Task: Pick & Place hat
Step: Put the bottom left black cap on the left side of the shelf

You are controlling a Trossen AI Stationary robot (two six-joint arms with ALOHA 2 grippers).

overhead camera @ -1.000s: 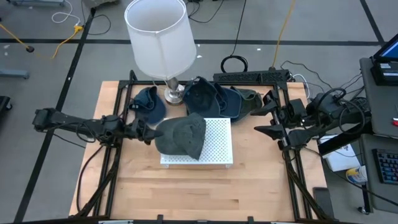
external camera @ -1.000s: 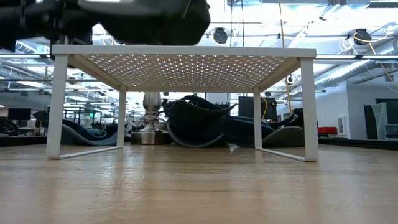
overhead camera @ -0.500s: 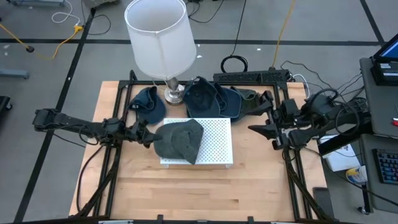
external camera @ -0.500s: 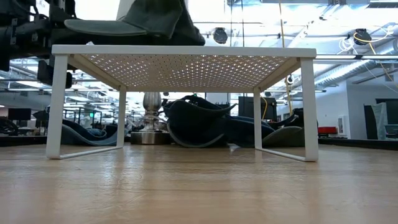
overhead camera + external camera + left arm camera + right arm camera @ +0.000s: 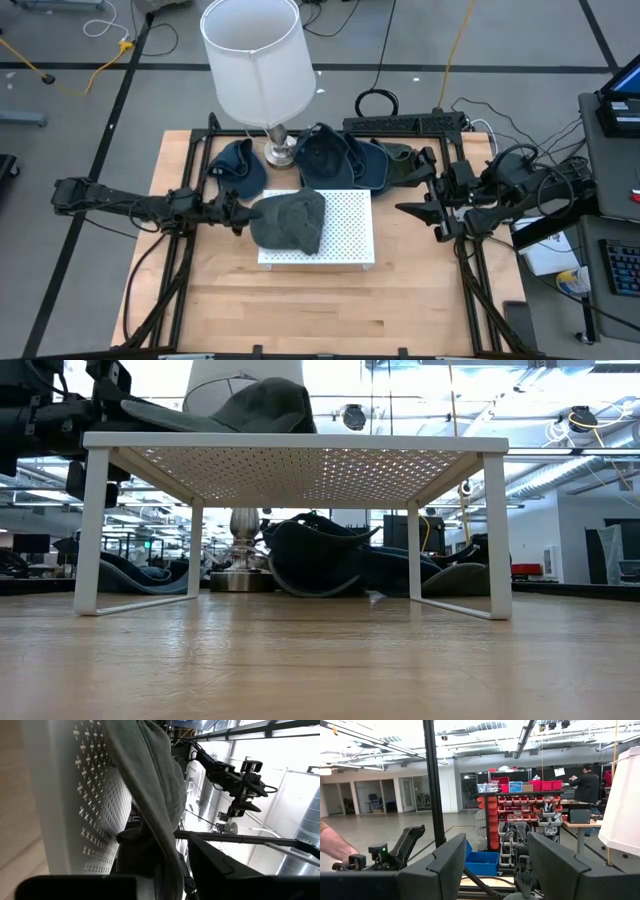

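A grey hat [image 5: 290, 220] lies on the left part of a white perforated rack [image 5: 345, 238]. In the low view the hat [image 5: 245, 405] rests on the rack's top [image 5: 300, 442], with its brim reaching out past the left edge. My left gripper [image 5: 240, 215] is level at that edge, open a little, its fingers on either side of the brim [image 5: 167, 865]. My right gripper [image 5: 415, 182] hangs open and holds nothing, high up to the right of the rack. My left gripper's fingers come in level from the table's left and stand on either side of the hat's brim [image 5: 165, 845]. I cannot tell whether a finger touches the brim. The hat lies on the rack.
Several dark hats [image 5: 335, 160] lie piled behind the rack, and one more [image 5: 238, 165] lies to the left of the lamp's base. A lamp with a white shade [image 5: 255, 60] stands at the far edge. Bare wood [image 5: 300, 300] lies in front of the rack.
My left gripper has come down a little at the rack's left edge. The hat, held tilted above the rack before, has sunk and now lies flat on the rack's top. My right gripper has moved slightly to the left.
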